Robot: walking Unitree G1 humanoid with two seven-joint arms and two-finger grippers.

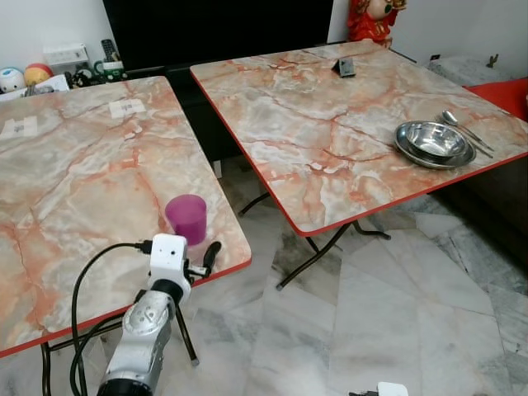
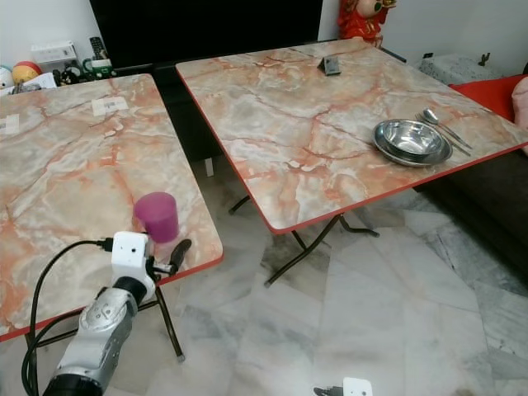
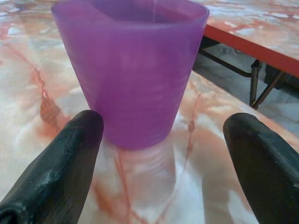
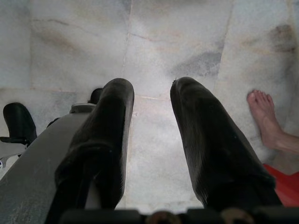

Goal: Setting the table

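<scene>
Purple plastic, a small cup (image 1: 186, 219) stands upright near the front edge of the left-hand counter (image 1: 74, 181), a folding one with a pink-veined marble top and a red rim. The left claw (image 3: 161, 140) is right up at it, its two black fingers (image 3: 60, 163) spread wide with the cup between and just beyond their tips; neither finger touches the cup, so the claw is released. From the head camera the silver left arm (image 1: 144, 338) reaches up from below, a white camera block at its wrist and a black cable looping off to the side.

Across a gap of marble floor (image 1: 388, 313) stands a second counter (image 1: 330, 124) of the same pattern. Near its right edge sits a shallow steel bowl (image 1: 434, 143), and a spoon (image 1: 464, 129) lies just beside it, toward the far side. A small dark object (image 1: 345, 68) rests near that counter's far edge.

Down low, the right claw (image 4: 152, 135) hangs over the floor tiles, fingers parted with a narrow gap and nothing between them. A person's bare foot (image 4: 266, 121) stands on the floor beside it.
</scene>
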